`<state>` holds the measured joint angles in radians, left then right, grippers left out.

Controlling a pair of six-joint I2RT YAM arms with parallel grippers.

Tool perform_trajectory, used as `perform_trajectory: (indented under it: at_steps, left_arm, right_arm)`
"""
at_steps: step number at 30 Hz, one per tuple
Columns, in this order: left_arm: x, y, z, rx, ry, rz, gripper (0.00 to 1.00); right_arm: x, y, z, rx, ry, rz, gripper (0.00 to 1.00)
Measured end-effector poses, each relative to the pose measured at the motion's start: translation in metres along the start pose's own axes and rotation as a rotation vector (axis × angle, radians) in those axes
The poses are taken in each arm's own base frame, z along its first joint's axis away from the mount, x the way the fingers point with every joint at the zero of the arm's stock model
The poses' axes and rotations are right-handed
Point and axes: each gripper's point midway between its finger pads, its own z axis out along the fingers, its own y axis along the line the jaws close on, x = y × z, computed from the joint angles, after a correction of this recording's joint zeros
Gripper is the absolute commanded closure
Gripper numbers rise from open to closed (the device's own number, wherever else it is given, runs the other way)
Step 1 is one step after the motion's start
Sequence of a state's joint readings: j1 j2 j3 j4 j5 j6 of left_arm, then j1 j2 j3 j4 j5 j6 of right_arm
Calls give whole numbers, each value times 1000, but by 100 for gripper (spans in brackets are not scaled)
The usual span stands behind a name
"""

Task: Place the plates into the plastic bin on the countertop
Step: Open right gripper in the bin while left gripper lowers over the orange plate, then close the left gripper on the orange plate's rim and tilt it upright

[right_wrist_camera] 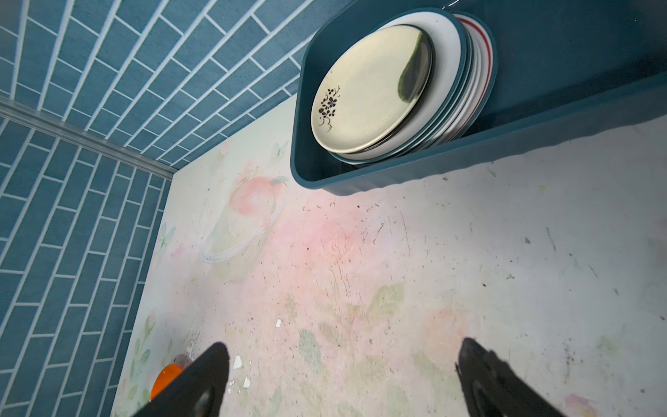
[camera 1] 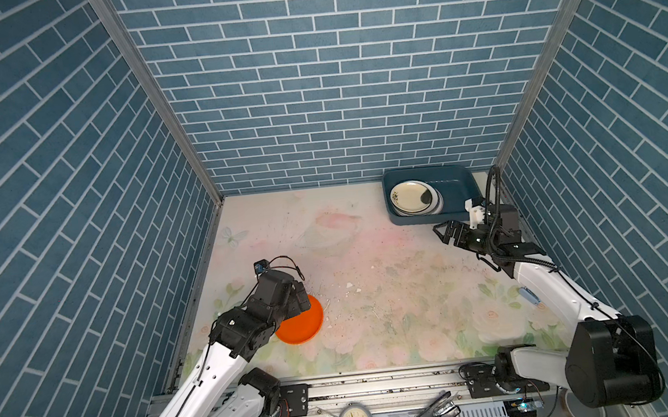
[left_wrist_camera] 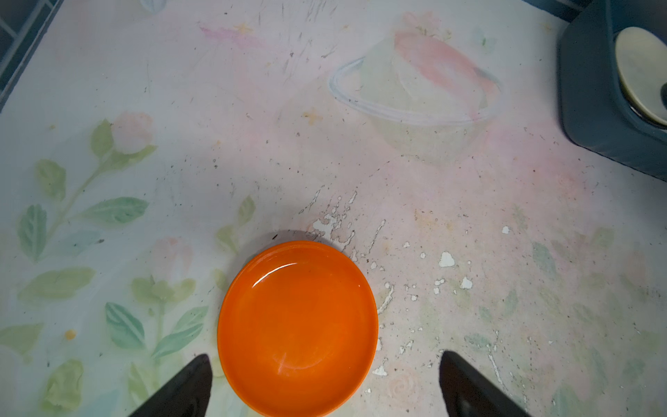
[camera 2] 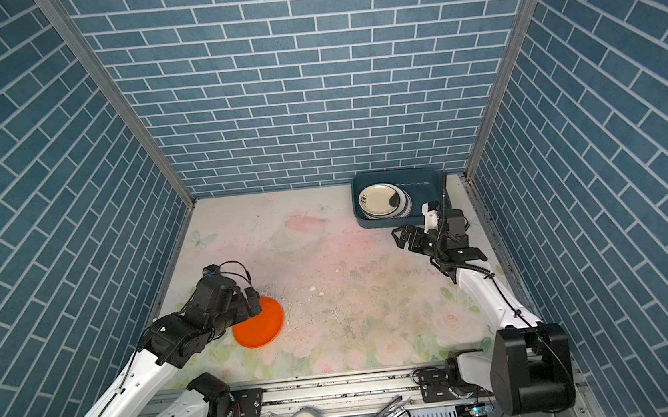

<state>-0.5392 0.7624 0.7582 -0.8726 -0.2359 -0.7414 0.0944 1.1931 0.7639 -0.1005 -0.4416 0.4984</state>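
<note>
The orange plate lies flat on the desk, right under my left pincer, jaws spread and empty, so I'd say left arm takes it. The right pincer, also spread and empty, hovers by the plastic bin, well apart from that plate.

Seemingly a lab's mock kitchen: brick-print panels surround both arms, an aluminium rail carrying their bases.
</note>
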Motion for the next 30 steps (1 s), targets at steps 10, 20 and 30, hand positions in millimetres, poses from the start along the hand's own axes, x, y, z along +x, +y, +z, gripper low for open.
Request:
perform_trajectory:
  at_steps: [10, 20, 30]
  left_arm:
    - [42, 34, 14, -115, 161, -142, 0]
    - [90, 50, 40, -89, 293, -319, 0]
    - [99, 41, 70, -12, 338, -452, 22]
  right_arm:
    - [-5, 21, -16, -83, -51, -11, 1]
    - [0, 9, -7, -56, -49, 55, 1]
    - [11, 0, -4, -40, -30, 77, 1]
